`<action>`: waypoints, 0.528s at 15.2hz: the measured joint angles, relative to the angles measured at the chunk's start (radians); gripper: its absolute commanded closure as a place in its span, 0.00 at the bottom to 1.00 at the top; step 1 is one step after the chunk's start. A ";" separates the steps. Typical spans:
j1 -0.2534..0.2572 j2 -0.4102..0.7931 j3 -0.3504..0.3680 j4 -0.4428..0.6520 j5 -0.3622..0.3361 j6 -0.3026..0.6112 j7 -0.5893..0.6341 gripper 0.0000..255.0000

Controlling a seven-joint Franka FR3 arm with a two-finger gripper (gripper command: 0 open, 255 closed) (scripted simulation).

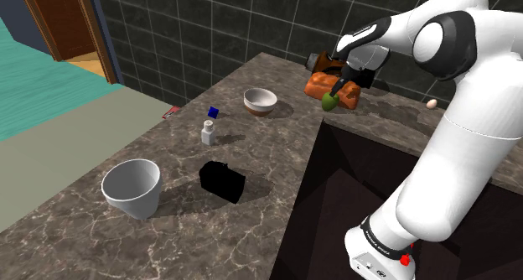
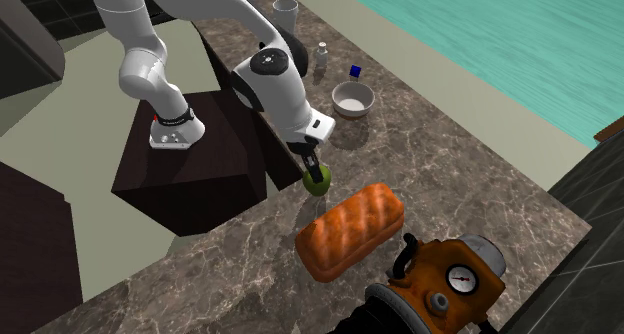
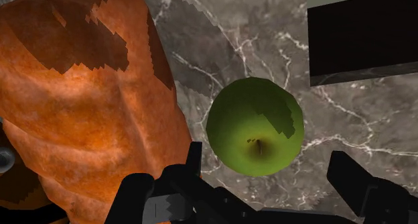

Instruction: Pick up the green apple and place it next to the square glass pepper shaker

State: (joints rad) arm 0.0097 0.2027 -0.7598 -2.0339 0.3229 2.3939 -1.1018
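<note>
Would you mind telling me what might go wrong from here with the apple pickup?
The open hand straddles the green apple, with the orange loaf close beside it; one finger may snag the loaf.
The apple sits near the counter's edge, so an off-centre squeeze might roll it off.
The small shaker looks tippy, with a blue cube close by; a careless placement could knock either.

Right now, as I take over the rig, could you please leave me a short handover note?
Pincer: open, straddling the green apple, not clasping it.
Apple: on the counter, beside the orange-brown loaf, near the counter's edge.
Pepper shaker: upright farther along the counter, close to a small blue cube.
Done: approach to the apple.
Left: close, lift, carry, set the apple next to the shaker.
</note>
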 measured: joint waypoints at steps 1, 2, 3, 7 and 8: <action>0.000 0.001 0.000 0.000 0.001 0.000 -0.001 0.00; -0.001 0.001 0.000 0.000 0.001 0.001 -0.001 0.00; -0.001 0.001 0.000 0.000 0.001 0.001 -0.001 0.00; -0.001 0.001 0.000 0.000 0.001 0.001 -0.001 1.00; -0.001 0.001 0.000 0.000 0.001 0.001 -0.001 1.00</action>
State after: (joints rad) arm 0.0092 0.2037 -0.7595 -2.0339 0.3242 2.3946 -1.1028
